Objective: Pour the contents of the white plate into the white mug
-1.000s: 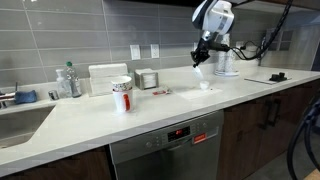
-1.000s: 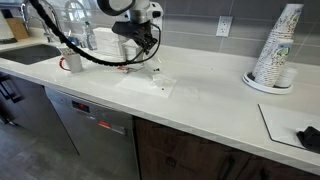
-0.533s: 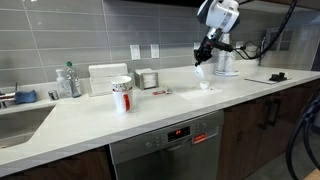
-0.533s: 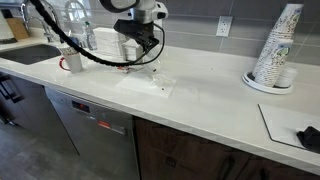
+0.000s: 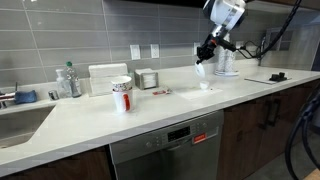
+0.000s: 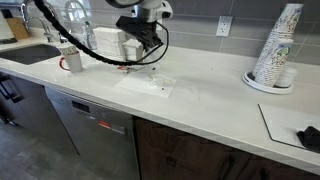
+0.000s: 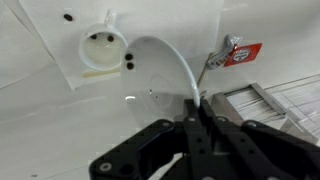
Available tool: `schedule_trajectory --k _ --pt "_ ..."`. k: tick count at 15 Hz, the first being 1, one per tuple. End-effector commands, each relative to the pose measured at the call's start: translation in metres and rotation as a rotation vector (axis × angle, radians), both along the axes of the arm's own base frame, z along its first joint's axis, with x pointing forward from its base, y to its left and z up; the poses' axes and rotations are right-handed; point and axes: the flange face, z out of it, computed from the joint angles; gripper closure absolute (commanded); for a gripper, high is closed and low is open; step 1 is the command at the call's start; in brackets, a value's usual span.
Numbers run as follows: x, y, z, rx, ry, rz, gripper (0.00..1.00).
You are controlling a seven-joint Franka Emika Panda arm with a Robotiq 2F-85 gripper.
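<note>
My gripper is shut on the rim of the white plate and holds it steeply tilted, on edge, above the counter. The white mug stands just below and beside the plate's lower edge. Small dark bits lie on the counter next to the mug. In an exterior view the gripper hangs over the plate and the mug. In an exterior view the gripper holds the plate above the counter; the mug is hard to make out there.
A red-and-white patterned cup, a metal tin, a white rack and a bottle stand along the counter. A stack of paper cups is behind the gripper. A red packet is nearby.
The arm has risen and shifted slightly sideways, with the tilted plate still in the gripper above the mug.
</note>
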Motion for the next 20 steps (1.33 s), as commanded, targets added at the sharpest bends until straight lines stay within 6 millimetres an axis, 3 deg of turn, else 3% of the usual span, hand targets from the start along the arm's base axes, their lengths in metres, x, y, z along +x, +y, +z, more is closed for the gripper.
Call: schedule_trajectory --k 1,6,9,12,20 --pt "-0.008 -0.013 0.009 0.055 -0.020 0.046 0.98" --pt "-0.010 -0.029 0.010 0.071 -0.020 0.014 0.98" --pt "-0.012 -0.022 0.012 0.055 -0.001 0.030 0.98" --pt "-0.010 0.007 0.009 -0.025 0.039 0.049 0.98" --pt "0.007 0.123 -0.021 -0.397 0.118 0.001 0.98"
